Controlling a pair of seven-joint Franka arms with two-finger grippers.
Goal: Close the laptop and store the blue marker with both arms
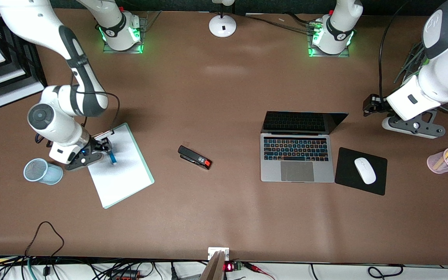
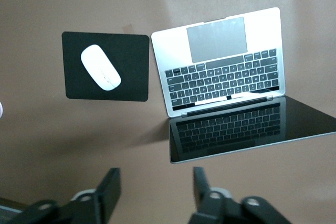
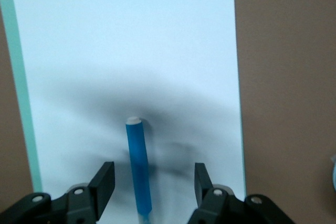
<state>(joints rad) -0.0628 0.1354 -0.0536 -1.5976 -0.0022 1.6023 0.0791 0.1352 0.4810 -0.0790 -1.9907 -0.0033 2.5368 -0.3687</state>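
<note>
Blue marker (image 3: 138,169): lies on the white notepad (image 1: 121,165) toward the right arm's end of the table; likely light, stiff and slick, best pinched mid-barrel.
Right gripper (image 3: 152,182): low over the marker, fingers spread either side of the barrel, nothing gripped.
Laptop (image 1: 296,157): open, beside the mouse pad (image 1: 360,171); the thin lid likely swings easily, so push its top edge.
Left gripper (image 2: 155,187): raised above the table near the laptop's lid, fingers apart, empty.
</note>
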